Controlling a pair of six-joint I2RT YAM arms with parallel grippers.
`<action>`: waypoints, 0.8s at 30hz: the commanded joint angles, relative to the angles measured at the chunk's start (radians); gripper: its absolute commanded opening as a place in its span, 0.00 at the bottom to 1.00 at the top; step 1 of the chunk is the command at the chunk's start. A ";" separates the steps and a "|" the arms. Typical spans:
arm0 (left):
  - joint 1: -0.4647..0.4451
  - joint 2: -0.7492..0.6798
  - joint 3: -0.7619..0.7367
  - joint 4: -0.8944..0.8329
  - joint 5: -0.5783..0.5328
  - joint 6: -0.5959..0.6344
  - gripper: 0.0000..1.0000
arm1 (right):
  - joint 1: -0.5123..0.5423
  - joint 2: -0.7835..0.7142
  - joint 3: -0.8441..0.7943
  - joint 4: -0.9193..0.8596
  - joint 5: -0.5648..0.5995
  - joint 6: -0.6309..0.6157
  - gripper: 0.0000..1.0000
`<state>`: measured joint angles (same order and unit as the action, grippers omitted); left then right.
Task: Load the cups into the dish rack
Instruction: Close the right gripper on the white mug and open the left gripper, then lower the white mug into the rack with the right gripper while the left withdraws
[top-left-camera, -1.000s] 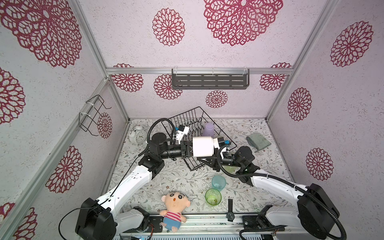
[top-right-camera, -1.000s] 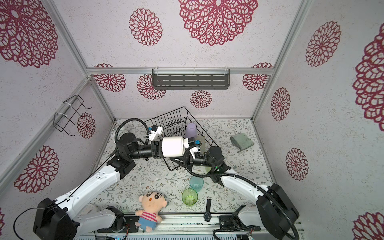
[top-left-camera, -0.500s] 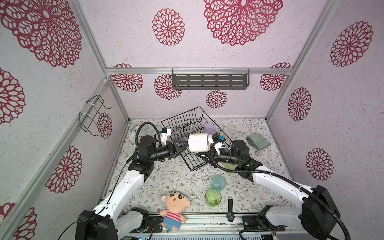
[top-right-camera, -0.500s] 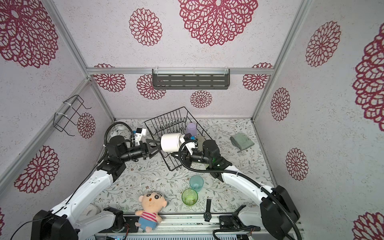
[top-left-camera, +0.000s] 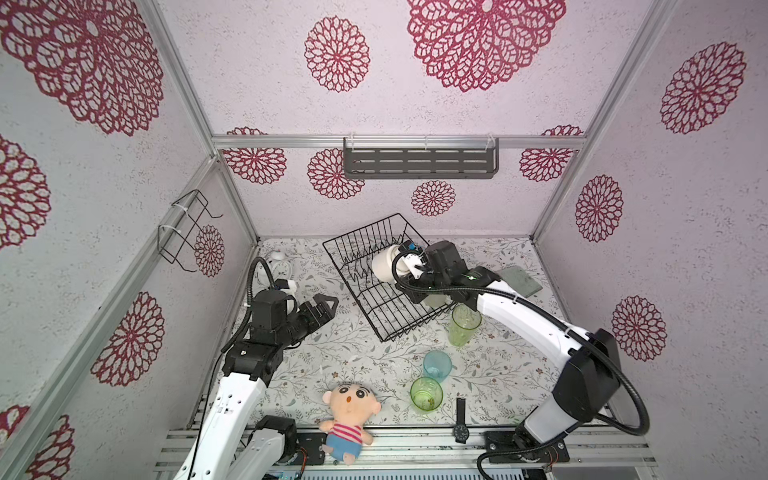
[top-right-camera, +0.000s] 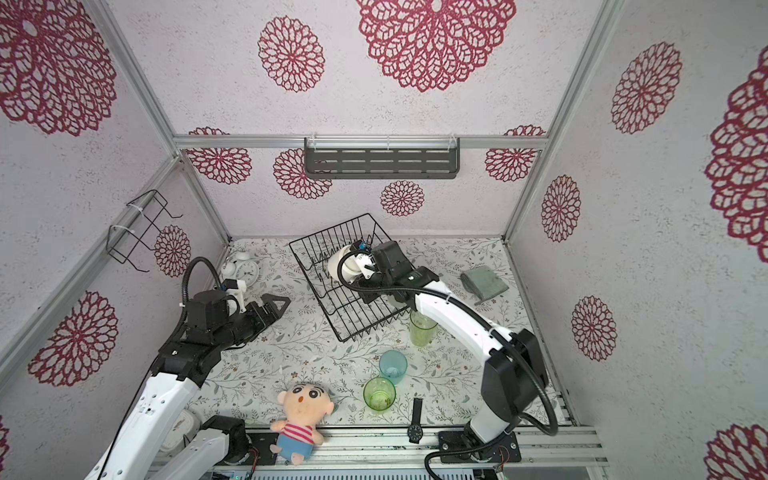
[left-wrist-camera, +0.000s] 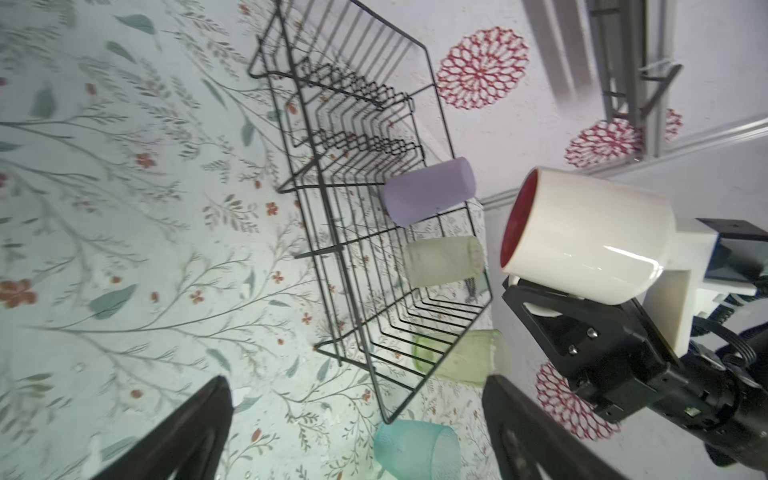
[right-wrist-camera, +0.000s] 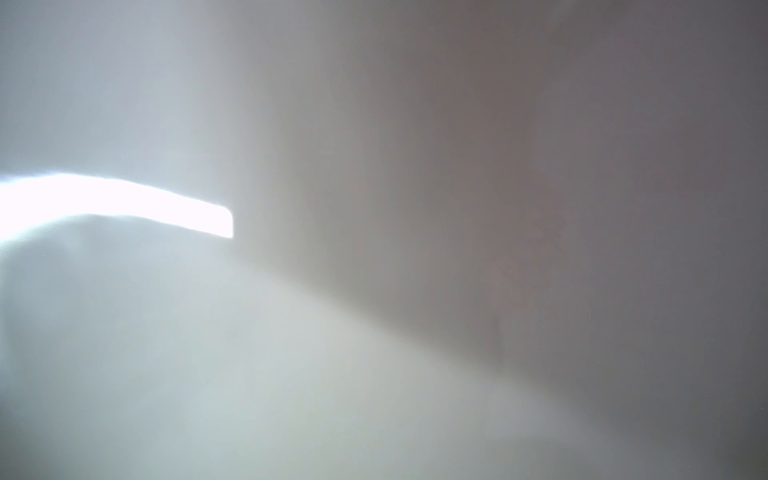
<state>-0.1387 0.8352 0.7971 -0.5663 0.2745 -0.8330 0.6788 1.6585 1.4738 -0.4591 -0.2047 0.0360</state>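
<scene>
In both top views the dish rack (top-left-camera: 374, 309) is sitting askew on the flowered table (top-left-camera: 345, 361). The right gripper (top-left-camera: 399, 281) is reaching in over its middle and carrying the white mug (top-left-camera: 383, 266) on its side. Wrist and cable are covering the fingers, so the grip itself is not showing here. The right arm is also hiding the rack's 3 o'clock side. The left gripper (top-left-camera: 325, 308) is hanging at the rack's 9 o'clock, apart from it, jaws spread wide and holding nothing. One green cup (top-left-camera: 461, 328) is standing just beside the rack's 4 o'clock corner. The teal cup (top-left-camera: 437, 365) and the second green cup (top-left-camera: 426, 395) are standing farther out toward 5 o'clock.

In the left wrist view the mug's red inside is facing the rack, and the right gripper's black fingers (left-wrist-camera: 557, 336) are pinching what looks like its handle. The lilac cup (left-wrist-camera: 428, 191) and the beige cup (left-wrist-camera: 442, 262) are sitting side by side inside the rack. The frame edge is cutting off the teal cup.

The right wrist view is showing only grey blur and one bright streak.
</scene>
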 joint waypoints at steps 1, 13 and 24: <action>0.017 -0.008 0.030 -0.144 -0.154 0.050 1.00 | 0.005 0.046 0.110 -0.160 0.112 -0.021 0.00; 0.025 -0.025 0.028 -0.207 -0.194 0.090 0.99 | 0.013 0.410 0.463 -0.356 0.291 0.071 0.00; 0.030 -0.025 -0.006 -0.201 -0.182 0.102 0.98 | 0.015 0.542 0.540 -0.309 0.335 0.106 0.00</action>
<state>-0.1184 0.8078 0.8021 -0.7681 0.0959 -0.7521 0.6884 2.2204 1.9656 -0.8204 0.1173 0.1162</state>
